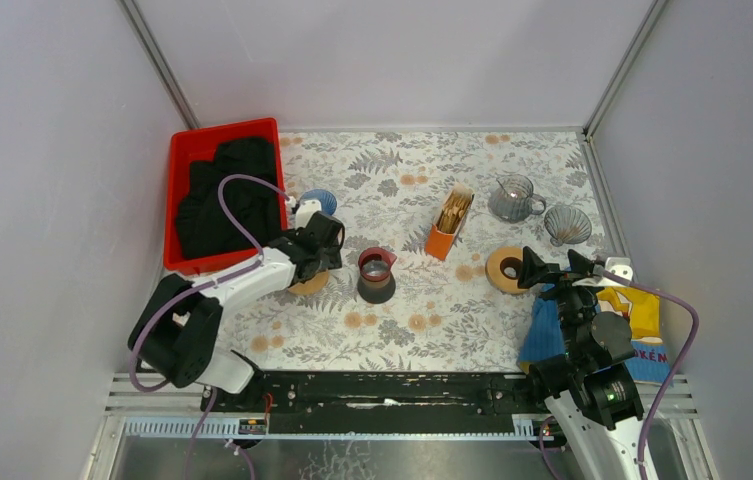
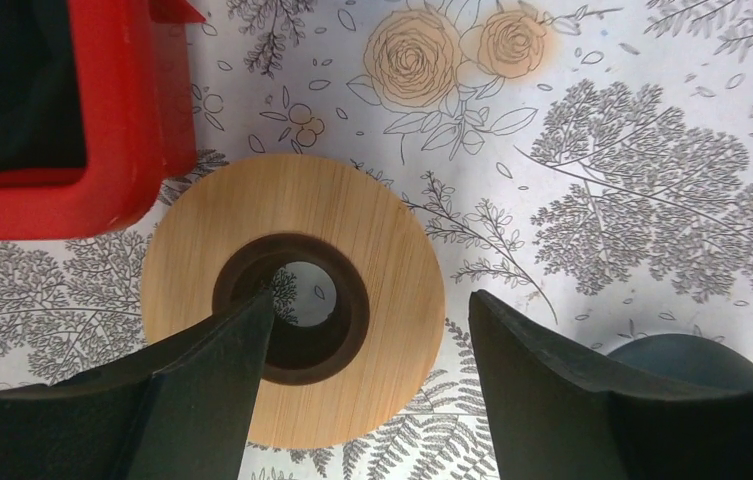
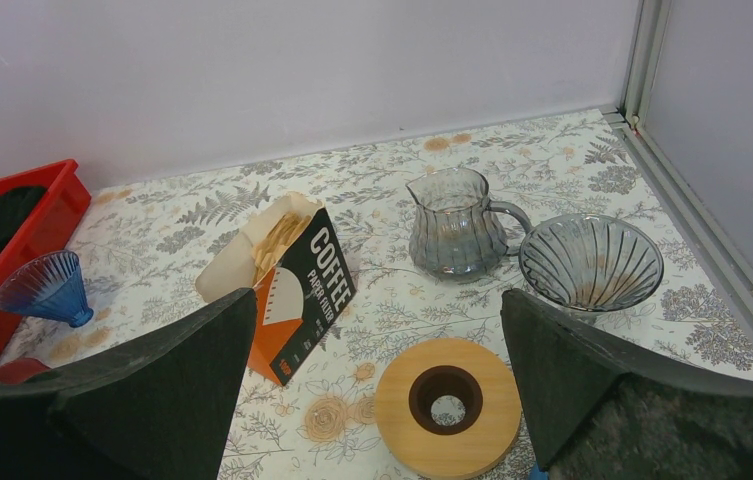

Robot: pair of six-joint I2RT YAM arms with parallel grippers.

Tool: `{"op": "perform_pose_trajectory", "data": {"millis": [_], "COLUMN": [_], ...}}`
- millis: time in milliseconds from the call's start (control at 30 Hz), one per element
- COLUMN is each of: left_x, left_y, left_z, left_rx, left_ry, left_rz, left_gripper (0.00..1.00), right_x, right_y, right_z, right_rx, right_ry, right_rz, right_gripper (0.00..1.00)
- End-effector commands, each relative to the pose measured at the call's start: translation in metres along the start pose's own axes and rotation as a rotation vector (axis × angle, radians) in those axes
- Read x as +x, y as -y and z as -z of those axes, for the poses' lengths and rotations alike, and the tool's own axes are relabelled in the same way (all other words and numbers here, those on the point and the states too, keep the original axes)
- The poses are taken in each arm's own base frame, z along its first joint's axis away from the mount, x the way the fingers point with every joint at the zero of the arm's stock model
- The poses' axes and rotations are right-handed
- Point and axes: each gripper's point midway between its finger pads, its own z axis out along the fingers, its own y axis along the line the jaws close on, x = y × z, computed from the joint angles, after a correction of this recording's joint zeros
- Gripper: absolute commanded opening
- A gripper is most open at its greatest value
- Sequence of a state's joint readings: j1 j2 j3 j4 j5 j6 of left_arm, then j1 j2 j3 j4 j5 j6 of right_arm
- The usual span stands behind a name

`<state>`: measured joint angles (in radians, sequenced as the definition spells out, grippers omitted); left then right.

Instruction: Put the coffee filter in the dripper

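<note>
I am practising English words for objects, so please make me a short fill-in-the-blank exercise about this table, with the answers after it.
1. The largest word printed on the filter box is ___.
2. The black cloth lies inside the bin, whose colour is ___.
3. The dripper nearest that bin is ___.
4. The left hand and the right hand both have jaws that are ___.

Answers: COFFEE; red; blue; open.
</note>
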<state>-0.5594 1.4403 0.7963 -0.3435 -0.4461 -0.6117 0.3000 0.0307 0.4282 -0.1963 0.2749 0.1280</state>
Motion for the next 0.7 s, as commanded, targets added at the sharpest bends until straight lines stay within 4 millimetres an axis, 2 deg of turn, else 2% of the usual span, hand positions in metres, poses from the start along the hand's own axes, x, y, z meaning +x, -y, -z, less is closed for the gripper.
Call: {"op": "perform_pose_trajectory", "data": {"millis": [0,233,667], "left_x": [-0.009,0.008,0.022], "left_y": [0.013,0.012,0.007], "left_z": [-0.012,-0.023,-0.031], "left_rx": [0.032,0.023,0.004], "left_ry": [0.02,-0.025,-0.051], "left_rz": [0.028,0.02,0.012], "left_gripper": [0.77,0.74,0.58], "right_x": [-0.017,-0.017,-0.017], "right_y": [-0.003,-0.004,-0.003], "right_z": [0.0,0.0,0.001], "right_rx": [-0.015,-0.016,-0.016], "right_ry": [0.064,0.067,0.068], "right_rz": [-0.017,-0.017,-0.018], "right_gripper": [0.99,0.99,0.99]}}
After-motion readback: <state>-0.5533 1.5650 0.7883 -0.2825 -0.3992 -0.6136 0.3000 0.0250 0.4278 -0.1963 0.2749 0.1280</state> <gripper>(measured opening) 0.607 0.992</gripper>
